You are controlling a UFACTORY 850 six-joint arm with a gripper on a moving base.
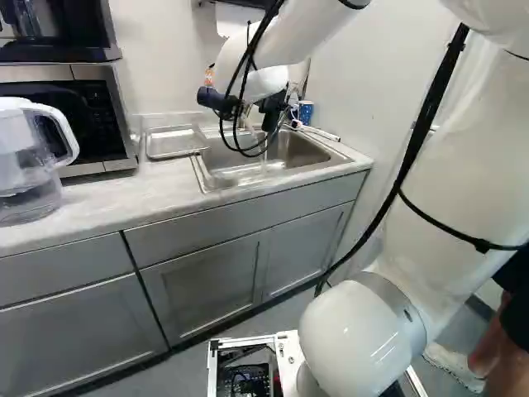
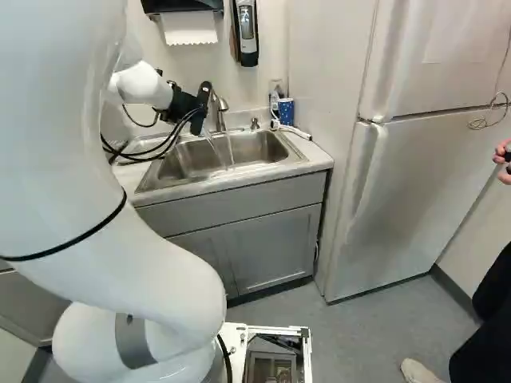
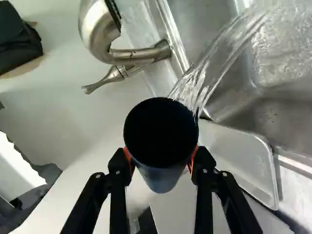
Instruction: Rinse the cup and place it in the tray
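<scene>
gripper [image 3: 161, 161]: pinching the cup [image 3: 161, 134] from two sides between orange pads [image 3: 128, 157]; hanging over the sink [image 1: 203, 178], near the faucet [image 3: 97, 34];
cup: showing a dark, round mouth in the wrist view; seeming to shed water [image 3: 219, 58] past the rim and into the basin;
step: rinsing or emptying, by the look of it; not yet setting down;
tray [image 1: 175, 141]: lying flat on the counter [image 1: 91, 203], just beside the sink; waiting, presumably, for the cup;
risk at the pads: slipping or twisting in the grip, from wet, smooth sides; dropping into the basin as a result;
risk at the faucet: knocking against metal, from swinging away too close to the spout;
risk at the counter: splashing or dripping on the way across, from leaving too early with liquid inside;
risk at the tray: tipping over on release, from lowering at a slant or letting go on the raised edge;
inside of the cup: vanishing in shadow; giving no sign of being clean, full or empty;
base views: hiding most of the cup behind black gripper parts and cables [image 1: 240, 91]; leaving tilt hard to judge;
falling streams: showing as two in the right base view; leaving the exact source of the slanting one uncertain
</scene>
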